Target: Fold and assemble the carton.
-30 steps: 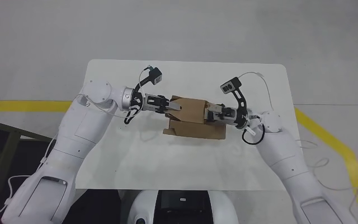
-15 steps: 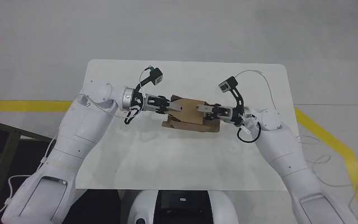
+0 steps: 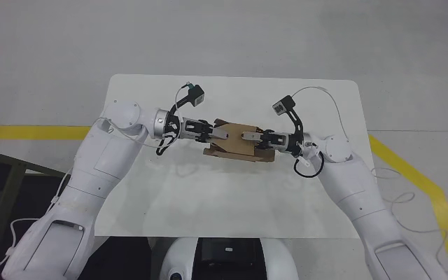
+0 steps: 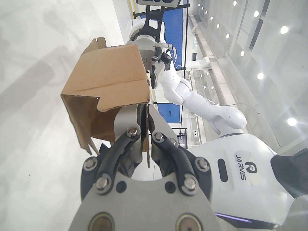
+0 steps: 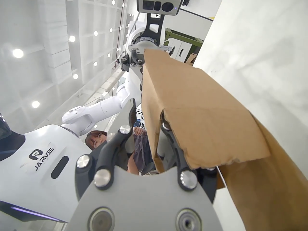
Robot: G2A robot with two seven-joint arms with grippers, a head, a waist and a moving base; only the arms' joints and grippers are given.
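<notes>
Cardboard, brown and plain: one carton (image 3: 240,140) sits over the middle of one white bench (image 3: 231,203), caught between two claws.

At the carton's left end is the left claw (image 3: 214,130). In its own wrist view this claw (image 4: 143,115) is closed down to a slit, and a thin cardboard edge of the carton (image 4: 108,78) is pinched between its two fingers (image 4: 125,117). That end of the carton is open, a hollow sleeve with loose, ragged-edged flaps.

The carton lies lengthwise from one claw to the other, slightly skewed over the bench's middle line. Its underside is clear of the bench.

At the right end is the right claw (image 3: 261,137). Its wrist view shows the claw (image 5: 149,118) drawn narrow about one carton (image 5: 197,121) wall. One dark finger (image 5: 131,111) stands on the near side of the wall, while the other is partly hidden behind cardboard. Each wrist view also shows the other arm's claw at the carton's far end — left claw (image 5: 136,64), right claw (image 4: 154,78).

The bench is bare white with rounded corners. It stands on a pale grey floor (image 3: 224,35) crossed by one yellow line (image 3: 42,131). The room is tall and white, with rows of round ceiling lights (image 4: 284,29) and blue wall panels (image 4: 168,115).
</notes>
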